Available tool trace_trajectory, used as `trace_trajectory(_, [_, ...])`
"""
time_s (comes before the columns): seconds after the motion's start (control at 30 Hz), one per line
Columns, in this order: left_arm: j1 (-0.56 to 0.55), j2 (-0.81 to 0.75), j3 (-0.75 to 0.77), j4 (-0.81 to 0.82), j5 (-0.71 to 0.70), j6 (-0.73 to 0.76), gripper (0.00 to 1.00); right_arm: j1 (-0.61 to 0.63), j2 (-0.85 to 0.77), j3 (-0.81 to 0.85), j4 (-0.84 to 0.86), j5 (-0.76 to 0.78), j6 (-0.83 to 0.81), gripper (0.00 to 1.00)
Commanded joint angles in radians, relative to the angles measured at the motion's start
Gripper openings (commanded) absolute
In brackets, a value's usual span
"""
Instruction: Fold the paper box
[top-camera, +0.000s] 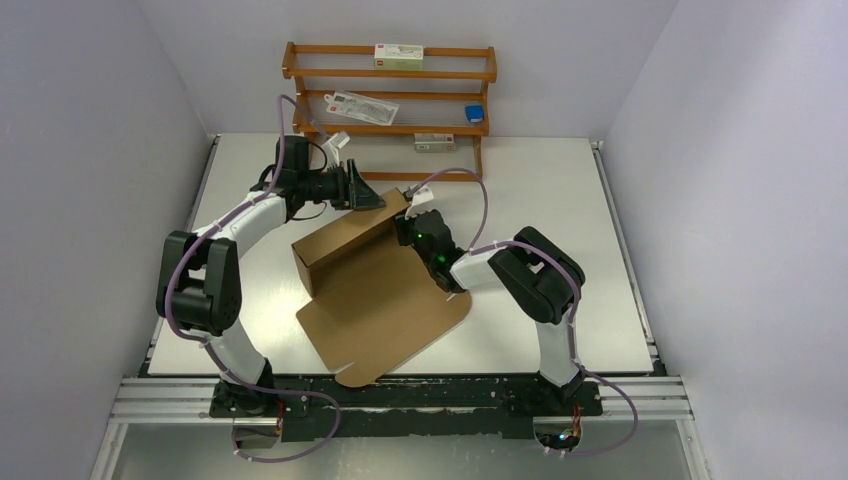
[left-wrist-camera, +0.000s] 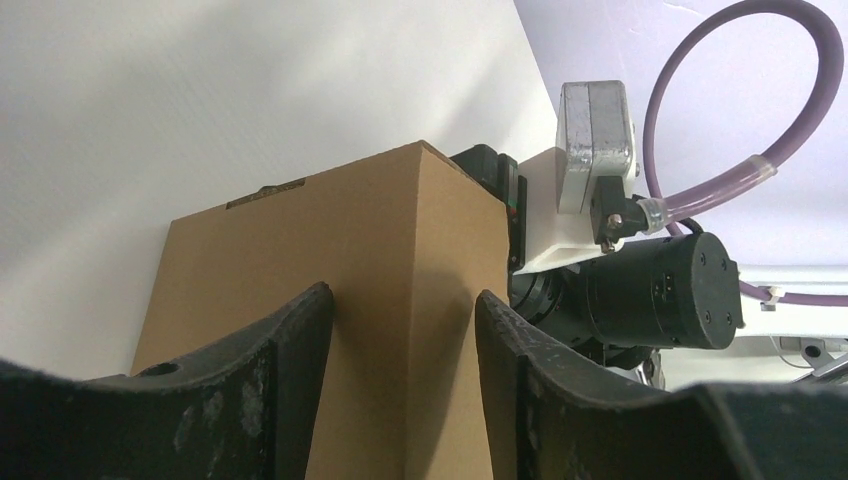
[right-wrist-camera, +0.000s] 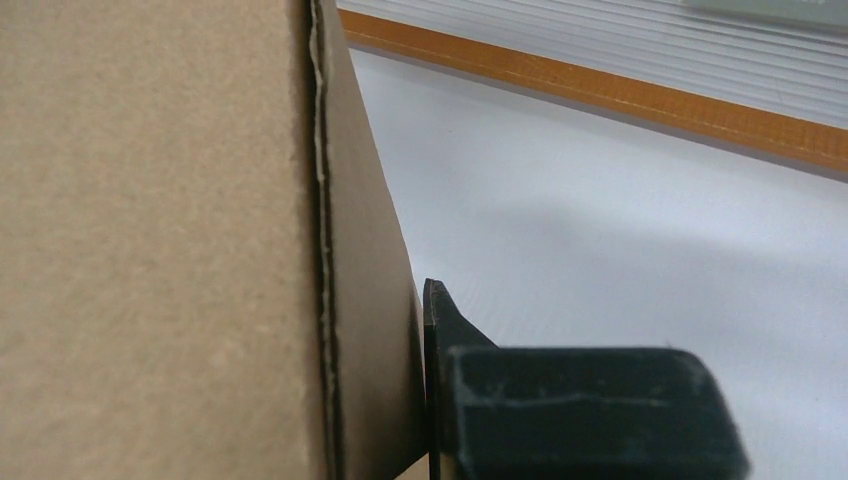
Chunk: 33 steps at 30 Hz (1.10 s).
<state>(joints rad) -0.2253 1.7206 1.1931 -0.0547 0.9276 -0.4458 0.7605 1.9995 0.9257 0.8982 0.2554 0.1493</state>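
The paper box (top-camera: 345, 243) is brown cardboard in mid-table, with one long wall raised and a wide flat panel (top-camera: 390, 315) lying toward the near edge. My left gripper (top-camera: 365, 197) is at the box's far corner. In the left wrist view its jaws (left-wrist-camera: 402, 310) stand apart, astride a vertical corner edge of the box (left-wrist-camera: 330, 240). My right gripper (top-camera: 410, 228) is at the right end of the raised wall. In the right wrist view one finger (right-wrist-camera: 445, 325) lies flush against the cardboard wall (right-wrist-camera: 370, 300); the other finger is hidden behind it.
A wooden rack (top-camera: 390, 75) with a few small packets stands against the back wall. The white table (top-camera: 560, 200) ends at side walls left and right. The right arm's wrist (left-wrist-camera: 640, 290) is close beside the box corner in the left wrist view.
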Motion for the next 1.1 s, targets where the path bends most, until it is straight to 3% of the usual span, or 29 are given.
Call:
trace_trajectory(0.0, [-0.031, -0.006, -0.025, -0.018, 0.129, -0.059, 0.56, -0.019, -0.008, 0.038, -0.087, 0.164, 0.065, 0.14])
trace_trajectory(0.37, [-0.037, -0.012, -0.019, -0.034, 0.121, -0.049, 0.54, -0.018, -0.009, 0.052, -0.111, 0.097, 0.084, 0.18])
trace_trajectory(0.57, [-0.037, -0.024, 0.015, -0.138, 0.021, 0.028, 0.57, -0.020, -0.047, 0.005, -0.072, -0.027, 0.055, 0.26])
trace_trajectory(0.83, [-0.037, -0.046, 0.038, -0.201, -0.068, 0.071, 0.61, -0.022, -0.100, -0.114, 0.018, -0.060, -0.007, 0.41])
trace_trajectory(1.07, [-0.037, -0.047, 0.039, -0.205, -0.072, 0.075, 0.64, -0.036, -0.078, -0.148, 0.100, -0.073, -0.034, 0.43])
